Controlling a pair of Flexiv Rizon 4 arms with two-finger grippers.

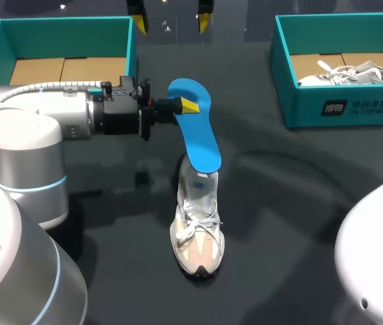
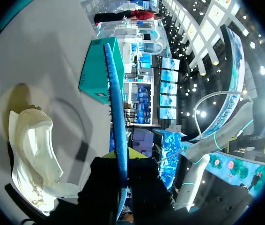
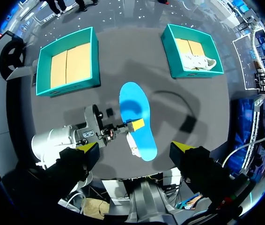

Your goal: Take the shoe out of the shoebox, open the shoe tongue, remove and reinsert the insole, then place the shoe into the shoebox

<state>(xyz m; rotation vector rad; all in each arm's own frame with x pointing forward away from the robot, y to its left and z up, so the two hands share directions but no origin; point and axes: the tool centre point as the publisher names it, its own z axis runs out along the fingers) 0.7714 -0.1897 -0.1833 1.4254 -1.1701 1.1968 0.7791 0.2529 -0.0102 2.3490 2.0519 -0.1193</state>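
My left gripper (image 1: 181, 106) is shut on a blue insole (image 1: 195, 128), pinching its edge near the broad end and holding it roughly flat above the table. In the head view the insole's narrow end hangs over the heel of a white and beige shoe (image 1: 198, 223), which stands upright on the dark table. The left wrist view shows the insole (image 2: 116, 108) edge-on between my fingertips (image 2: 122, 157), with the shoe (image 2: 34, 154) off to one side. My right gripper (image 3: 135, 149) hangs open high above the scene, its yellow tips at the head view's far edge (image 1: 171, 20).
An empty teal shoebox (image 1: 134, 47) with a cardboard floor stands at the back left. A second teal shoebox (image 1: 340, 105) at the back right holds another white shoe (image 1: 354, 73). Dark table surface lies around the standing shoe.
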